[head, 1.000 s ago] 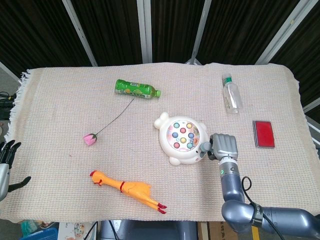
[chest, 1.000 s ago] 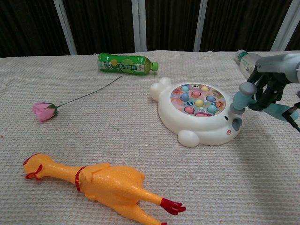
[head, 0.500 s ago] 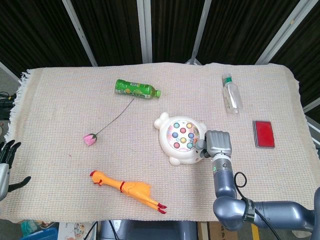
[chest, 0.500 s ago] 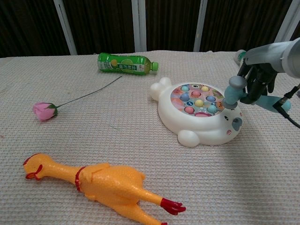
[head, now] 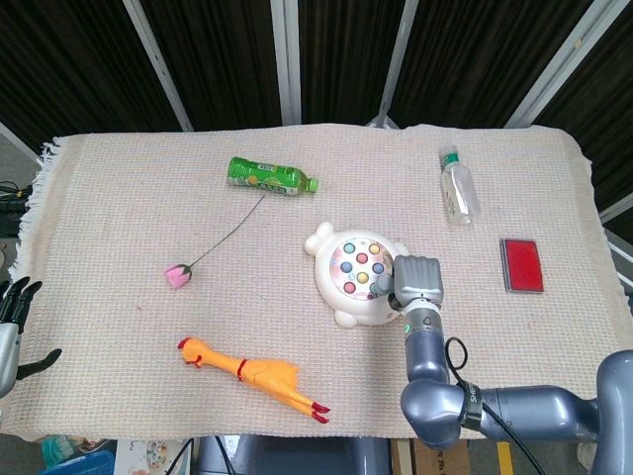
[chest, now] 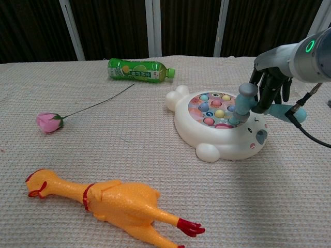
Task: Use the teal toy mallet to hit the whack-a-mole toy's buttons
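Our right hand (chest: 271, 85) has its fingers curled around the handle of the teal toy mallet (chest: 244, 103), and it sits at the right-hand rim of the whack-a-mole toy (chest: 220, 126), which lies on the woven cloth (chest: 129, 155) near the middle of the table. In the chest view the mallet's head stands nearly upright, its long axis tilted only a little, with its lower face over the coloured buttons (chest: 220, 113) on the right part of the round panel; we cannot tell whether it touches one or hovers just above. The rest of the buttons lie to the left of the mallet head, across the panel, so we judge that any further strike calls for carrying the head leftward from the wrist. Our left hand (head: 14, 317) is spread and holds nothing, well apart at the table's far left edge, so the right is plainly nearer.
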